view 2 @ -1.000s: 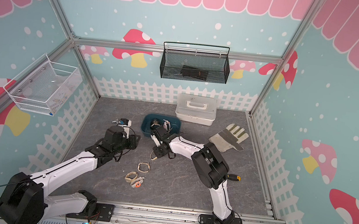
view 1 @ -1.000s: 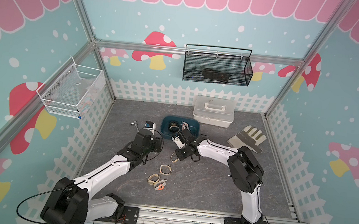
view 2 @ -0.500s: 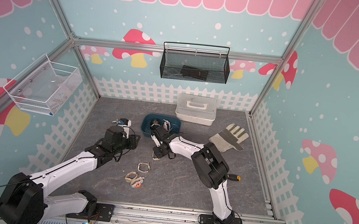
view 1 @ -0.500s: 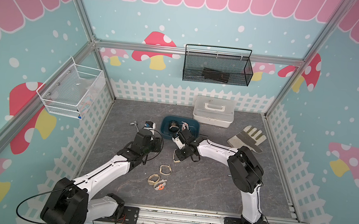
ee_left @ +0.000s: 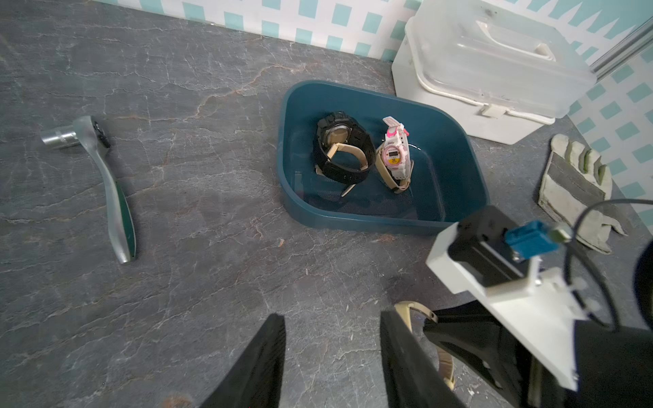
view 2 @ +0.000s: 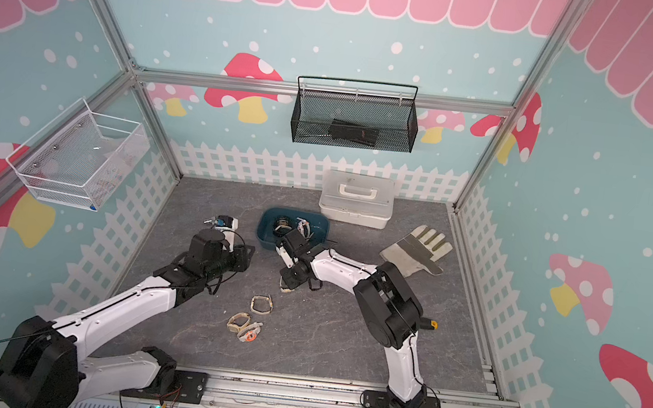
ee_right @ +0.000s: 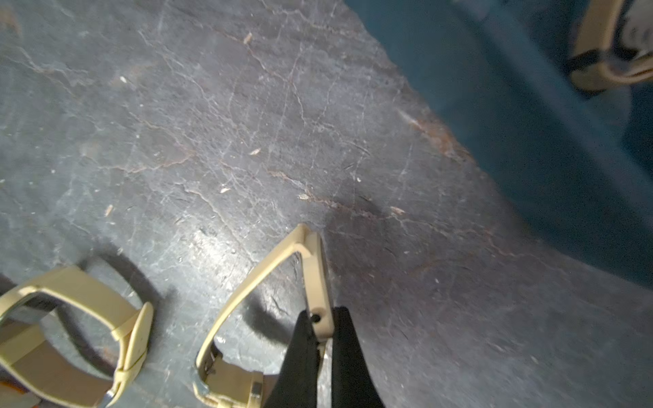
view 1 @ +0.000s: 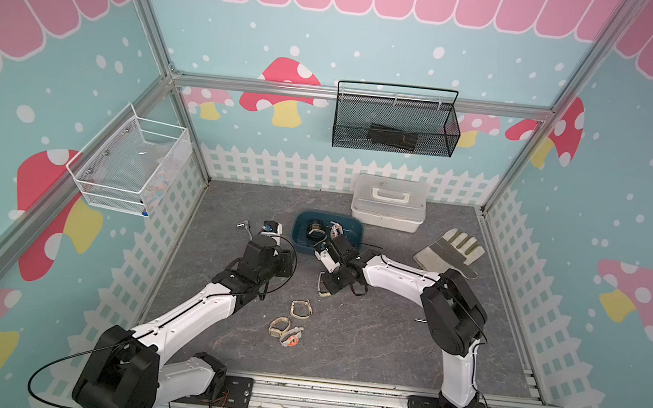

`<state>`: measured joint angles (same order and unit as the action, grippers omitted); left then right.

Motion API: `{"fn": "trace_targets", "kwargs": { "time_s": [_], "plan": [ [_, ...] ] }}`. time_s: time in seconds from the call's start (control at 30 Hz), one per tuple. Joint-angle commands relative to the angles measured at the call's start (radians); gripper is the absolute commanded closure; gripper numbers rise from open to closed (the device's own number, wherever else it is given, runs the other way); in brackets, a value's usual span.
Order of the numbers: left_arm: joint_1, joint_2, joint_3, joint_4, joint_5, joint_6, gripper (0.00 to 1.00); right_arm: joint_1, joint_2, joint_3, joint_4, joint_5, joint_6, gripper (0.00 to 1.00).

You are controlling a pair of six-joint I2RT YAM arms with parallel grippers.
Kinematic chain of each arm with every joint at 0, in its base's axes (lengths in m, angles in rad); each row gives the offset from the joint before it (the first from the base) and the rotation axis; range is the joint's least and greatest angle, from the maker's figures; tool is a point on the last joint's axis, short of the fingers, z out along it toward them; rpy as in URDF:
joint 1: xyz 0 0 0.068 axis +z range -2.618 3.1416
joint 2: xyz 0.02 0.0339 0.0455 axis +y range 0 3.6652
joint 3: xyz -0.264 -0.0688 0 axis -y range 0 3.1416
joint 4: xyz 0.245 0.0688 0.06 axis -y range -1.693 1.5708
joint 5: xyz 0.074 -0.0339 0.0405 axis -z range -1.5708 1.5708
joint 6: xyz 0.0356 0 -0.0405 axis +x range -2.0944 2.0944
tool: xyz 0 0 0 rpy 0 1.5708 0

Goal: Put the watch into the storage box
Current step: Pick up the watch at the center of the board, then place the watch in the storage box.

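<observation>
Three mushroom-print walls (view 1: 375, 51), grey veined floor (view 1: 363, 343) (scuffed) under storage box (view 1: 351, 229)

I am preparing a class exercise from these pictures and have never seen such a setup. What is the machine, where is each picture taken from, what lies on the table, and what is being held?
These are two robot arms bolted at the edge of a grey table, each ending in a two-fingered gripper. Two pictures look down from overhead; two come from cameras on the wrists. On the table are a teal storage box holding a black watch and a pink watch, a white case, a glove, a ratchet wrench and three loose watches. The right gripper is shut on a beige watch by its strap. The left gripper is open and empty.
</observation>
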<state>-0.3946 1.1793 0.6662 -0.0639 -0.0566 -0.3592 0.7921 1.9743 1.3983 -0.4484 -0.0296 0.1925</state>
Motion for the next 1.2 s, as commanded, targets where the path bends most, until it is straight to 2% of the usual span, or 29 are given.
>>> {"fn": "trace_targets", "kwargs": {
  "time_s": [0.0,0.2,0.47,0.77,0.93,1.17],
  "plan": [
    [-0.004,-0.026,-0.002,-0.007,-0.019,0.011,0.53,0.004,-0.127,-0.007,-0.009,0.038,-0.042,1.00],
    [-0.004,-0.027,0.000,0.002,-0.018,0.010,0.53,-0.026,-0.214,0.043,-0.035,0.042,-0.073,1.00],
    [-0.007,-0.030,-0.001,0.006,-0.019,0.006,0.53,-0.099,-0.201,0.219,-0.105,0.049,-0.121,1.00],
    [-0.010,-0.038,0.000,0.003,-0.022,0.012,0.53,-0.158,0.021,0.525,-0.227,0.133,-0.159,1.00],
    [-0.010,-0.053,-0.004,-0.008,-0.035,0.017,0.53,-0.213,0.120,0.606,-0.252,0.110,-0.141,1.00],
    [-0.010,-0.050,-0.005,-0.005,-0.041,0.016,0.53,-0.242,0.266,0.745,-0.307,0.160,-0.218,1.00]
  ]
}}
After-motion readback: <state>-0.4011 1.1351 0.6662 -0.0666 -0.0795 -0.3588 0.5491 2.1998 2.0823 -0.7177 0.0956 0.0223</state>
